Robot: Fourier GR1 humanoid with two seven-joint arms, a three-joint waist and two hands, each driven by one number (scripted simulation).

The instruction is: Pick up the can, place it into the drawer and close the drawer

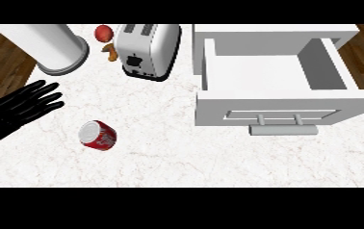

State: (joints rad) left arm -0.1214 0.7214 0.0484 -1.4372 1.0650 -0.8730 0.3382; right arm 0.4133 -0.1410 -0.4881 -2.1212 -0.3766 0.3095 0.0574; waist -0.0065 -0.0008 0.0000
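Nearest to me is the can [98,135], red with a silvery top, standing upright on the worktop [177,160] at the near left. It touches nothing and sits well apart from the drawer [274,100], which stands pulled open on the right, its handle [280,120] facing me. My left hand [30,104] shows at the left edge, just beyond the can, fingers spread and holding nothing. My right hand is not in view.

I judge the can light and stiff but smooth and round, so it could tip or slip if I nudge it off-centre. I would close the fingers and thumb across the middle of its side wall, not over the rims.

Far left stands a white canister [53,47]; beside it are a toaster [147,50] and some small red and orange food [107,38], all clear of the path to the drawer.
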